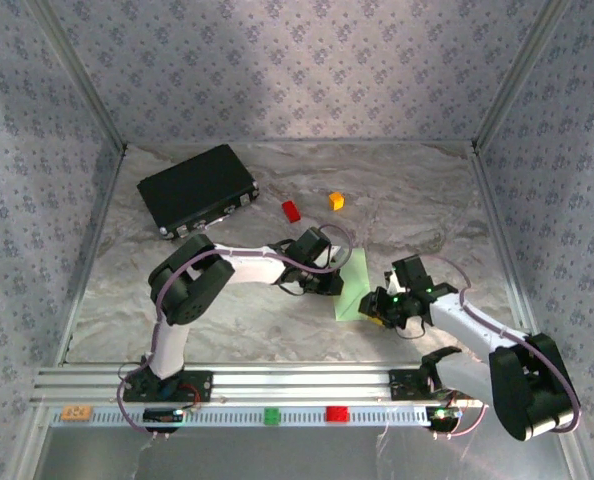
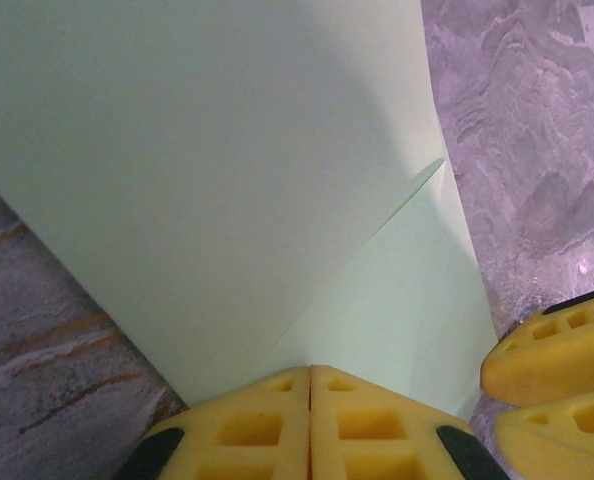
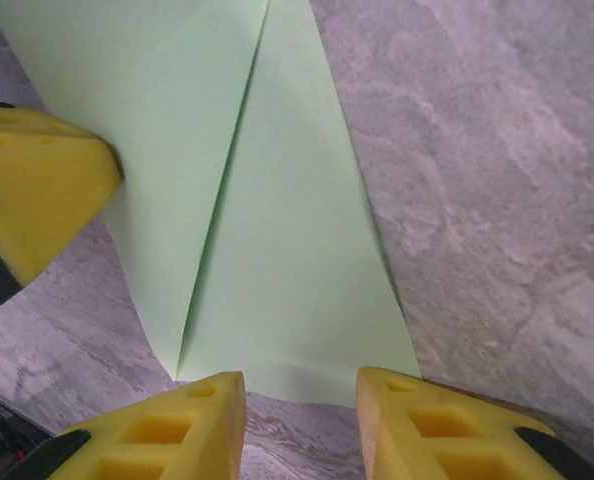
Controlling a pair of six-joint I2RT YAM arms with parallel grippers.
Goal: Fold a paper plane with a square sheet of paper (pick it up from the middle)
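The square sheet of paper [image 1: 353, 283] is pale green and lies flat on the marbled table, folded into a long tapering shape with a diagonal flap [image 2: 377, 300] and a centre crease [image 3: 217, 230]. My left gripper [image 2: 310, 372] is shut, its joined tips resting on the sheet's left side [image 1: 329, 283]. My right gripper [image 3: 299, 385] is open, its two yellow fingers standing apart at the sheet's near end [image 1: 379, 308] with nothing between them. The left gripper's finger [image 3: 37, 190] touches the sheet's edge in the right wrist view.
A black case [image 1: 197, 188] lies at the back left. A red block [image 1: 291, 210] and an orange block [image 1: 336, 200] sit behind the paper. Green [image 1: 272, 415] and red [image 1: 337, 413] blocks rest on the front rail. Patterned walls enclose the table.
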